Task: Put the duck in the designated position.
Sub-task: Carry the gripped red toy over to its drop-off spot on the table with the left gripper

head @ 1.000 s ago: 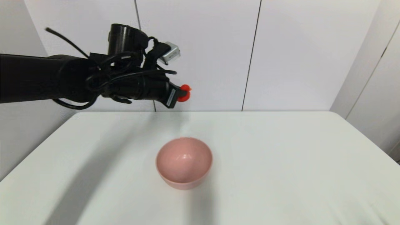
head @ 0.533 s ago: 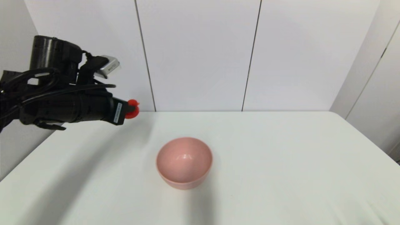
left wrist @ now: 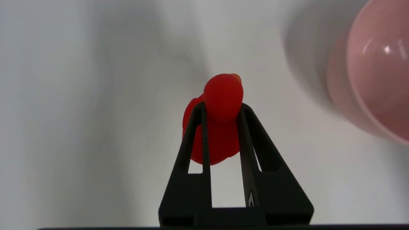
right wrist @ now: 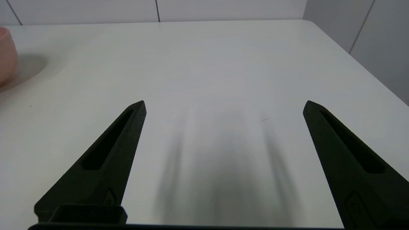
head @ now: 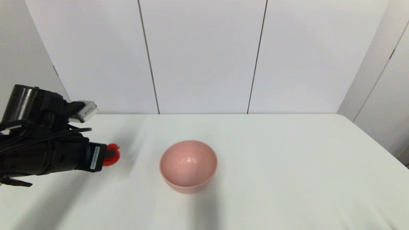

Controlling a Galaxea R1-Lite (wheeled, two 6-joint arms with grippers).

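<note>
The small red duck (head: 111,154) with its orange beak sits clamped in my left gripper (head: 107,155), low over the table's left side, left of the pink bowl (head: 188,166). In the left wrist view the duck (left wrist: 220,118) is squeezed between the two black fingers (left wrist: 195,134), and the bowl (left wrist: 377,70) lies off to one side. My right gripper (right wrist: 223,107) is open with nothing between its fingers, hovering over bare table; it is out of the head view.
The white table (head: 287,159) ends at a white panelled wall behind. The bowl's edge (right wrist: 6,54) shows far off in the right wrist view.
My left arm has swung left and down with the duck, from high near the back wall to low over the table's left side. The bowl has stayed put.
</note>
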